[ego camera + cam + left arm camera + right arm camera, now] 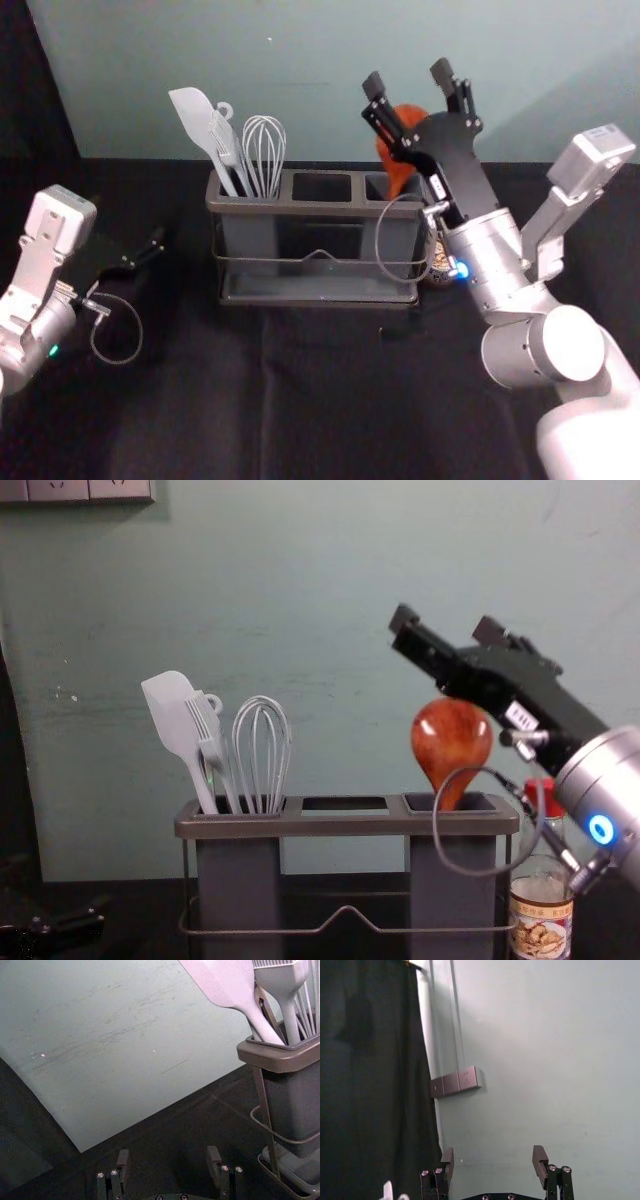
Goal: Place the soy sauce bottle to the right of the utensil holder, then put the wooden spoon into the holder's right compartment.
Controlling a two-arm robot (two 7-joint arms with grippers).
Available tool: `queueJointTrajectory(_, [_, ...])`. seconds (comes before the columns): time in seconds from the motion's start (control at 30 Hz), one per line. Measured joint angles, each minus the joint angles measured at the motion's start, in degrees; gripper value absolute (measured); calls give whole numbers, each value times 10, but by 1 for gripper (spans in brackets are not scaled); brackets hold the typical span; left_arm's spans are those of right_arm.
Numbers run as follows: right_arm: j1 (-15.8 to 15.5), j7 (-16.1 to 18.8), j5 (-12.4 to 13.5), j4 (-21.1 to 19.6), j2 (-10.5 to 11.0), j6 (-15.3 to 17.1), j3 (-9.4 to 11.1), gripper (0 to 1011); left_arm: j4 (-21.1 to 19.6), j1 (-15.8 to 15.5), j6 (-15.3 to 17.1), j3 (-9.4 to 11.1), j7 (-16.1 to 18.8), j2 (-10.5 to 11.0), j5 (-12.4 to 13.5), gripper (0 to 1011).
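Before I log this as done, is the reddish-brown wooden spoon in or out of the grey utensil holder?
In: the spoon stands in the right compartment of the holder, bowl above its rim.

Right claw (407, 78), fingers spread apart before a pale wall (545, 1060), three joined wall plates (452, 1083), a dark curtain (365, 1090) beside them, two unclear pale tips (388, 1190) low near the curtain

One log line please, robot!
wooden spoon: right compartment | soy sauce bottle: right of holder | right gripper: open, above holder | left gripper: left of holder
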Motion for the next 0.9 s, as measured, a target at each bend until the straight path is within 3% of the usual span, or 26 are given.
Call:
queueJointTrajectory(0.37, [-15, -19, -33, -85, 41, 17, 22, 1002, 0, 0, 0, 0, 0, 0, 0, 1000])
queueJointTrajectory(0.57, [-25, -31, -35, -136, 81, 43, 66, 1002, 0, 0, 0, 0, 0, 0, 0, 1000])
queueJointTrajectory(0.77, [-40, -36, -24, -154, 114, 62, 111, 1002, 0, 0, 0, 0, 0, 0, 0, 1000])
queueJointTrajectory(0.9, [-51, -41, -22, -154, 124, 73, 129, 1002, 0, 0, 0, 0, 0, 0, 0, 1000])
